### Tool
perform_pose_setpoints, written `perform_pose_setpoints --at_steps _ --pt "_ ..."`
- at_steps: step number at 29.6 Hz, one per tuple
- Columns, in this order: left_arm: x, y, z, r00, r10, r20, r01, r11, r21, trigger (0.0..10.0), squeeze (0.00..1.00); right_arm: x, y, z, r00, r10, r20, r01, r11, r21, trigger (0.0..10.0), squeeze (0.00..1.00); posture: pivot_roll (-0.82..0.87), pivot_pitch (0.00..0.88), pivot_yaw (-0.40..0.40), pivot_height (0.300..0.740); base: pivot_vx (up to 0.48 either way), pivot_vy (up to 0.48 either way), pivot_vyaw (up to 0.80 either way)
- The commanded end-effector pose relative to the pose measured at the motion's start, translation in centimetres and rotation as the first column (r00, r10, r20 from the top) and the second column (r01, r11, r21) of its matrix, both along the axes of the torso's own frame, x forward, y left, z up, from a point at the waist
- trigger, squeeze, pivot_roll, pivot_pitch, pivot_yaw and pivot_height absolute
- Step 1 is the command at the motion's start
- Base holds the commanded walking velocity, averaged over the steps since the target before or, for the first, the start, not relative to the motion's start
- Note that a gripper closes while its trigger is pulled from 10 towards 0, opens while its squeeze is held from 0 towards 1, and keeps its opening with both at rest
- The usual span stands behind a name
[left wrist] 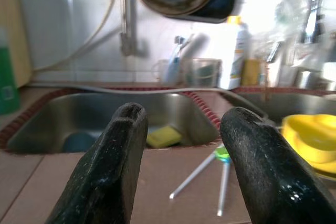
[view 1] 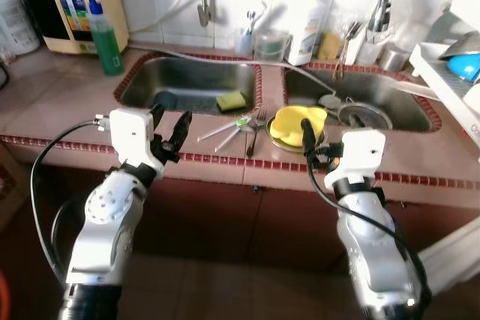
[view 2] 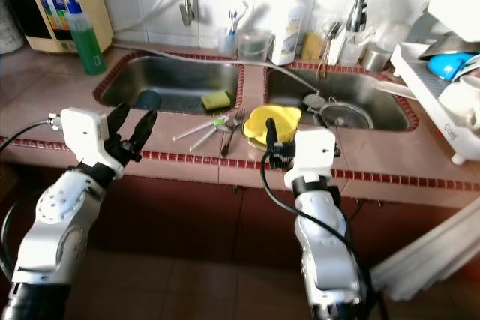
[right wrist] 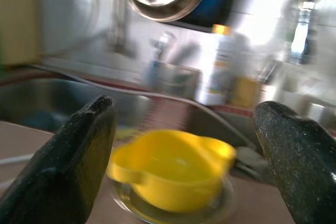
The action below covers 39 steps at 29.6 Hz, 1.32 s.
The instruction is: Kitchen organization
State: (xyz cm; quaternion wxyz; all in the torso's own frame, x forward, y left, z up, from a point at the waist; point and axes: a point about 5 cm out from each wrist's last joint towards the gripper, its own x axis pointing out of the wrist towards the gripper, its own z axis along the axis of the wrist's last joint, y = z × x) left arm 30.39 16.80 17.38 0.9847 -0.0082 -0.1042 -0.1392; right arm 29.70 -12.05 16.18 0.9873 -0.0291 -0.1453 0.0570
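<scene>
Squarely before right tool (right wrist: 186, 166) — yellow bowl (view 1: 297, 126)

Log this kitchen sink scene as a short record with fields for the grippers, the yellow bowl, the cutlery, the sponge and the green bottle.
left gripper: open, held above the counter's front edge, before the left sink
right gripper: open, held up in front of the yellow bowl
yellow bowl: on a metal plate at the counter's edge by the right sink
cutlery: loose on the counter between the sinks
sponge: yellow, lying in the left sink
green bottle: upright on the counter, left of the left sink
</scene>
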Motion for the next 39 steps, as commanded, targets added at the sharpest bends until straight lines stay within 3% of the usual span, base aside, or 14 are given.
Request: perform_pose_setpoints --at_steps 1,10,15,39 --pt "0.1 -0.6 0.5 1.0 -0.017 0.016 0.017 1.0 0.001 10.0 0.0 0.0 -0.9 0.1 1.0 -0.027 0.003 0.028 1.0 -0.01 10.0 0.0 -0.1 0.0 -0.029 0.74 0.0 0.0 0.0" --pt "0.1 -1.0 0.2 0.999 -0.049 -0.004 0.049 0.999 0.01 10.0 0.0 -0.1 -1.1 -0.1 0.999 -0.049 -0.011 0.049 0.999 0.015 10.0 0.0 -0.1 0.0 -0.027 0.74 0.0 0.0 0.0" --pt "-0.1 -1.2 0.4 0.995 -0.094 0.013 0.094 0.994 0.06 10.0 0.0 0.1 -1.3 -0.1 0.998 -0.06 -0.014 0.06 0.998 0.018 10.0 0.0 -0.09 0.0 -0.029 0.74 0.0 0.0 0.0" --pt "-0.6 -2.9 0.4 0.952 -0.306 0.024 0.293 0.929 0.225 10.0 0.0 0.6 -2.6 0.0 0.988 -0.155 -0.028 0.156 0.987 0.047 10.0 0.0 -0.1 0.0 -0.022 0.74 0.0 0.0 0.0"
